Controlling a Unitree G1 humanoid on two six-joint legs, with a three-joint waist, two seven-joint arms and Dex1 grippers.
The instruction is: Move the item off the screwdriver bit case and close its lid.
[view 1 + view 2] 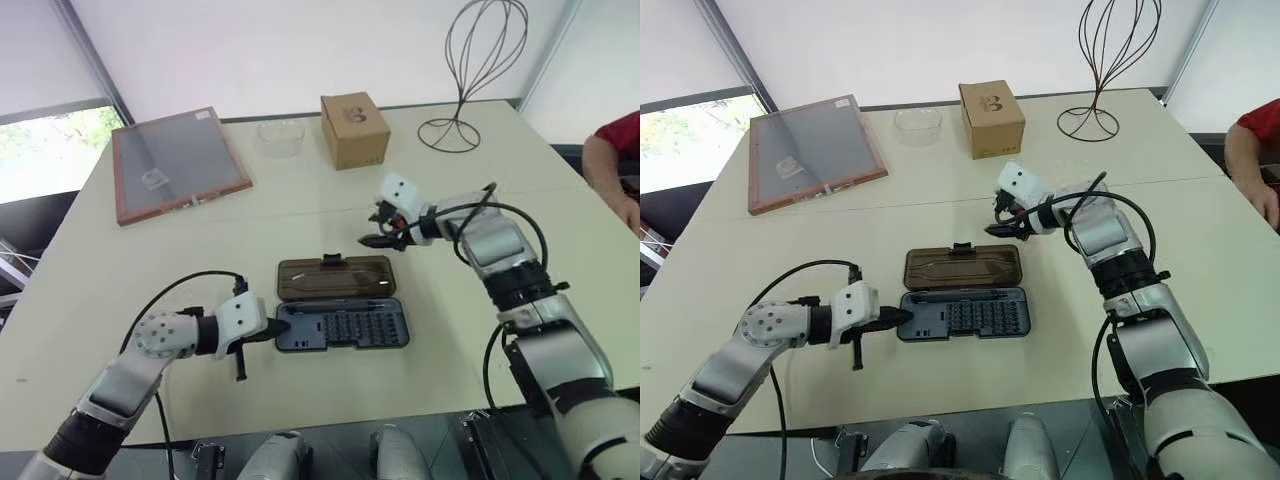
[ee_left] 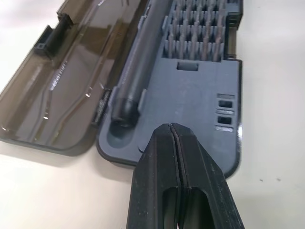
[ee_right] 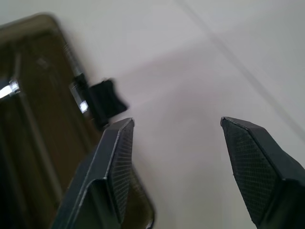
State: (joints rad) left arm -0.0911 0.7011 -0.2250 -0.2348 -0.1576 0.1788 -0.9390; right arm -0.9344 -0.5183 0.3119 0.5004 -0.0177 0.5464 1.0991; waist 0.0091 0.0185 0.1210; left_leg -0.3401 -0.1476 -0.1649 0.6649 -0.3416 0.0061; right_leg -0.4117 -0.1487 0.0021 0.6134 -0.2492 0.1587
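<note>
On the pale table (image 1: 300,200) the screwdriver bit case (image 1: 342,325) lay open between the arms with nothing resting on it, its brown lid (image 1: 335,277) flat behind the tray. The left gripper (image 1: 281,328), jaws pressed together, sat at the tray's left end. The right gripper (image 1: 372,240), jaws apart, hovered just past the lid's latch tab (image 3: 107,100). Best to hook that far edge and swing it over while the left braces the tray

Office or lab — long pale table (image 1: 300,205), blinded window (image 1: 50,150).
</note>
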